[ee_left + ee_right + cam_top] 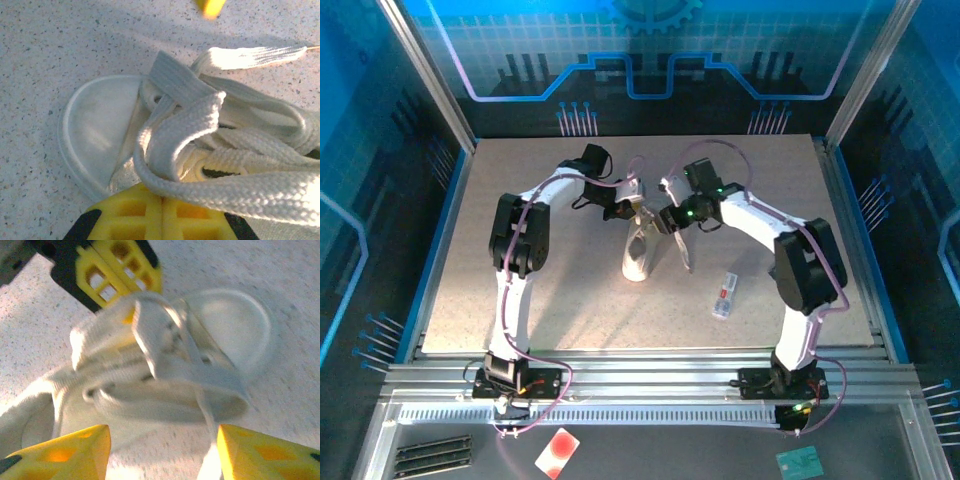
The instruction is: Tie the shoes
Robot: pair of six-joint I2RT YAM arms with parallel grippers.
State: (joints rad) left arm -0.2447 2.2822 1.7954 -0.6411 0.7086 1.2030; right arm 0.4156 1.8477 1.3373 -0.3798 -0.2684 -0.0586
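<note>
top / sneaker: white sneaker [638,258] sits mid-table [520,290], between the two arms, just on the near side of both sets of fingers.
top / left fingers: left fingers [626,208] are down at the far end of the sneaker; can't tell their state from up here.
top / right fingers: right fingers [672,224] are just beside the same end, on the other side; can't tell here either.
top / laces: one loose lace [684,256] trails off over the table to the right of the sneaker.
top / other stuff: a small white strip with red marks [724,296] lies well right of the sneaker. A red card [557,452] and a green card [800,462] lie by the arm bases.
left wrist / left fingers: yellow left fingers [162,217] are pressed together, with a thick lace [225,195] coming off their tip, so they are pinching it.
left wrist / sneaker: the toe cap [95,127] is on the left and flat on the table [40,50], with the laces bunched in a loose tangle over the tongue.
right wrist / right fingers: right fingers [162,450] are spread wide with nothing gripped, and one strand hangs down between them.
right wrist / left fingers: left fingers [120,270] are at the top, closed on the raised loop of lace [150,335].
right wrist / sneaker: the toe [235,325] is at the upper right; the view is blurred.
</note>
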